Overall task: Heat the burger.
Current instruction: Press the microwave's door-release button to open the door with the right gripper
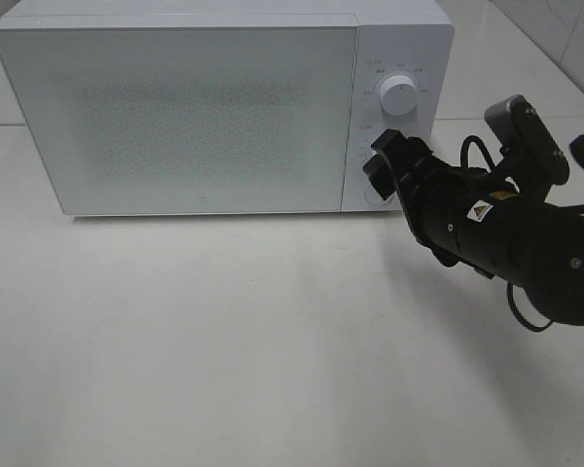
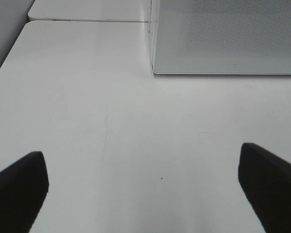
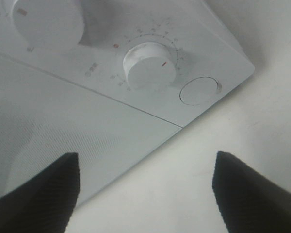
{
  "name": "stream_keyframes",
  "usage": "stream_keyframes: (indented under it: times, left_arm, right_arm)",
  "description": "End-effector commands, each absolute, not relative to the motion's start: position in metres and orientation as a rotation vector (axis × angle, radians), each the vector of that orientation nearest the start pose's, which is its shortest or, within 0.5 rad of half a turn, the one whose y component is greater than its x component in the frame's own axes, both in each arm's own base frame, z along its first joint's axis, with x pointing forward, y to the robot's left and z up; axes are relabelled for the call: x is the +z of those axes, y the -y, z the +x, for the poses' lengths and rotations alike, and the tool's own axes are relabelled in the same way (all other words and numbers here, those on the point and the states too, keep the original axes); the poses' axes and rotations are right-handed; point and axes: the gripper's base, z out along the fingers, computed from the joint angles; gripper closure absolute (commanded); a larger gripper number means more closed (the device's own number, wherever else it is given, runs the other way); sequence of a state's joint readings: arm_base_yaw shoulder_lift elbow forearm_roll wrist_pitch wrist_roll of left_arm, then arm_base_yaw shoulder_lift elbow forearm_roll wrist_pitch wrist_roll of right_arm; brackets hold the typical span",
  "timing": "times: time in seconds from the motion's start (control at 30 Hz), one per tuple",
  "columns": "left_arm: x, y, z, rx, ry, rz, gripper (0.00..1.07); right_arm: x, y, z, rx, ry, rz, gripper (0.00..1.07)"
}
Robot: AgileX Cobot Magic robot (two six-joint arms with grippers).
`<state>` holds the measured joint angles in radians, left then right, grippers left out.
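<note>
Left gripper (image 2: 143, 191) hangs spread and empty over the table (image 2: 87, 121). The microwave (image 1: 175, 107) sits at the far edge, door shut (burger not visible, presumably inside). Right gripper (image 1: 382, 158), spread and holding nothing, faces the lower knob (image 3: 150, 65) straight ahead; it is the nearer arm.

The right gripper (image 1: 380, 161) hides the microwave's (image 1: 214, 195) lower dial (image 3: 150, 65) from the high camera, and the markings (image 1: 372, 66) around the upper dial (image 1: 401, 95) beside it are too small to read. The closed door (image 1: 175, 107) to the gripper's left lets nothing inside show. The right arm (image 1: 526, 243) runs off the frame.
</note>
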<state>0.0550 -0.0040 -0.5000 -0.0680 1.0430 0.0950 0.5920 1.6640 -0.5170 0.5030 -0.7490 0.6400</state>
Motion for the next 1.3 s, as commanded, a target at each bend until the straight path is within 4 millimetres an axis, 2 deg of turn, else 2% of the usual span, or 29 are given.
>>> stream_keyframes:
  times: [0.03,0.07,0.13,0.17,0.23,0.5,0.53,0.67,0.7,0.8,0.83,0.9,0.97,1.0,1.03,1.1,1.17,1.2,1.27,1.3]
  left_arm:
    - [0.278,0.007,-0.008,-0.003,-1.992,0.043,0.06]
    - [0.278,0.007,-0.008,-0.003,-1.992,0.043,0.06]
    - [0.278,0.007,-0.008,-0.003,-1.992,0.043,0.06]
    - [0.278,0.007,-0.008,-0.003,-1.992,0.043,0.06]
    - [0.278,0.007,-0.008,-0.003,-1.992,0.043,0.06]
    - [0.278,0.007,-0.008,-0.003,-1.992,0.043,0.06]
    - [0.278,0.007,-0.008,-0.003,-1.992,0.043,0.06]
    - [0.278,0.007,-0.008,-0.003,-1.992,0.043,0.06]
    - [0.278,0.007,-0.008,-0.003,-1.992,0.043,0.06]
    - [0.278,0.007,-0.008,-0.003,-1.992,0.043,0.06]
    - [0.278,0.007,-0.008,-0.003,-1.992,0.043,0.06]
    - [0.278,0.007,-0.008,-0.003,-1.992,0.043,0.06]
    - [0.278,0.007,-0.008,-0.003,-1.992,0.043,0.06]
    - [0.278,0.007,-0.008,-0.003,-1.992,0.043,0.06]
    - [0.278,0.007,-0.008,-0.003,-1.992,0.043,0.06]
    - [0.278,0.007,-0.008,-0.003,-1.992,0.043,0.06]
    - [0.278,0.007,-0.008,-0.003,-1.992,0.043,0.06]
    - [0.278,0.007,-0.008,-0.003,-1.992,0.043,0.06]
    - [0.278,0.007,-0.008,-0.003,-1.992,0.043,0.06]
    - [0.278,0.007,-0.008,-0.003,-1.992,0.043,0.06]
  right_arm:
    - [0.17,-0.129,0.252,0.603,-2.004,0.44,0.32]
    - [0.17,-0.129,0.252,0.603,-2.004,0.44,0.32]
    - [0.18,-0.124,0.257,0.504,-2.132,0.272,0.32]
    - [0.18,-0.124,0.257,0.504,-2.132,0.272,0.32]
    - [0.185,-0.121,0.261,0.455,-2.251,0.146,0.32]
    - [0.194,-0.114,0.267,0.411,-2.46,-0.105,0.32]
    - [0.197,-0.113,0.267,0.404,-2.515,-0.178,0.32]
    - [0.203,-0.113,0.264,0.38,-2.566,-0.283,0.32]
    - [0.208,-0.112,0.261,0.355,-2.597,-0.358,0.32]
    - [0.218,-0.11,0.255,0.331,-2.631,-0.435,0.32]
    - [0.218,-0.11,0.255,0.331,-2.631,-0.435,0.32]
    - [0.231,-0.108,0.247,0.322,-2.644,-0.487,0.32]
    - [0.237,-0.107,0.244,0.32,-2.64,-0.498,0.32]
    - [0.246,-0.105,0.237,0.327,-2.646,-0.515,0.32]
    - [0.246,-0.105,0.237,0.327,-2.646,-0.515,0.32]
    - [0.261,-0.101,0.222,0.341,-2.654,-0.538,0.32]
    - [0.264,-0.099,0.218,0.344,-2.654,-0.544,0.32]
    - [0.274,-0.095,0.207,0.343,-2.652,-0.564,0.32]
    - [0.279,-0.093,0.202,0.34,-2.644,-0.572,0.32]
    - [0.288,-0.089,0.191,0.327,-2.632,-0.592,0.32]
